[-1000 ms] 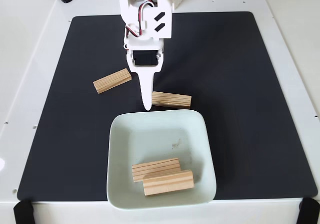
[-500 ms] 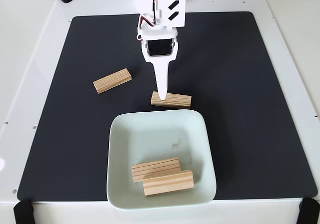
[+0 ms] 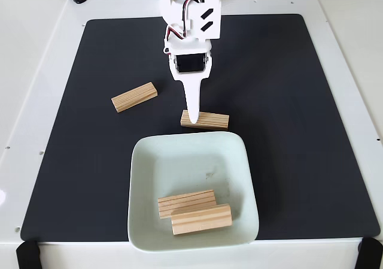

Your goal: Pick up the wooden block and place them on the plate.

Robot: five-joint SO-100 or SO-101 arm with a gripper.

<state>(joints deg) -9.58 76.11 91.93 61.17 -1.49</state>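
Two wooden blocks lie on the black mat: one (image 3: 134, 96) angled at the left, one (image 3: 209, 120) just behind the plate's far rim. Two more wooden blocks (image 3: 186, 202) (image 3: 201, 218) lie side by side in the near part of the pale plate (image 3: 143, 161). My white gripper (image 3: 191, 123) reaches down from the top, and its pointed tip sits over the left end of the block behind the plate. A single finger (image 3: 191, 101) shows from above, so any gap between the jaws is hidden.
The black mat (image 3: 287, 101) covers most of the white table. The mat's right side and far left strip are bare. Black clamps sit at the table's near corners (image 3: 27, 254) (image 3: 368, 252).
The gripper swung right from beside the block's left end to over that end, then came slightly lower. No block has moved.
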